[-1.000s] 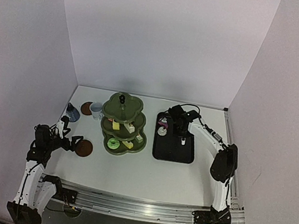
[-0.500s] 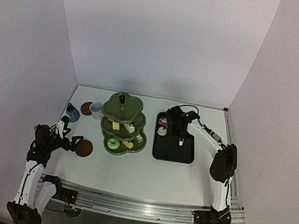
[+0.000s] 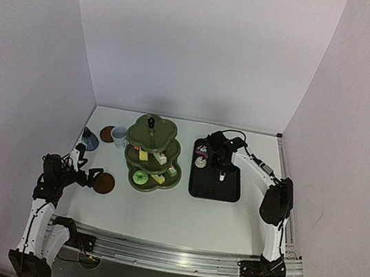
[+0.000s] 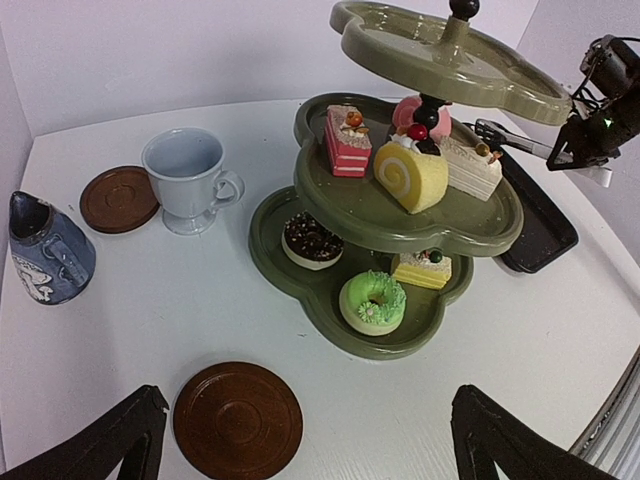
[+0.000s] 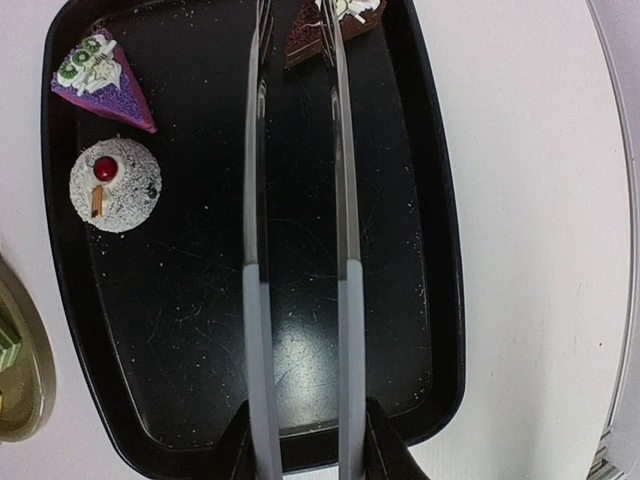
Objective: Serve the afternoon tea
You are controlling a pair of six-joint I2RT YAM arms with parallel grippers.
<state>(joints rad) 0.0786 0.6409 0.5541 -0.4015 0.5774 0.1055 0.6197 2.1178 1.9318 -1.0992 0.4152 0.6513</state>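
Left gripper (image 4: pixel 305 430) hangs at the near left of the table (image 4: pixel 560 330), fingers spread wide with nothing between them; a brown coaster (image 4: pixel 238 420) lies flat just in front of it; farther in stands the olive-green three-tier stand (image 4: pixel 360 205), with a green ring cake (image 4: pixel 372 300), a round chocolate cake (image 4: pixel 312 238) and a yellow square (image 4: pixel 422 268) on its bottom tier, and a pink slice (image 4: pixel 347 140), a yellow roll (image 4: pixel 410 175) and a white slice (image 4: pixel 468 165) on the middle one; left of it stands the white mug (image 4: pixel 188 178), then a second coaster (image 4: pixel 118 198) just beside it, then the blue-grey pot (image 4: pixel 45 250); right of the stand, the right gripper (image 5: pixel 308 455) clamps thin metal tongs (image 5: pixel 255 300) over the black tray (image 5: pixel 440 250); their tips reach a chocolate wedge (image 5: pixel 335 20) at the tray's far end, though I cannot tell whether they pinch it; a purple wedge (image 5: pixel 100 80) and a white domed cake (image 5: pixel 113 185) lie on the tray's left side.
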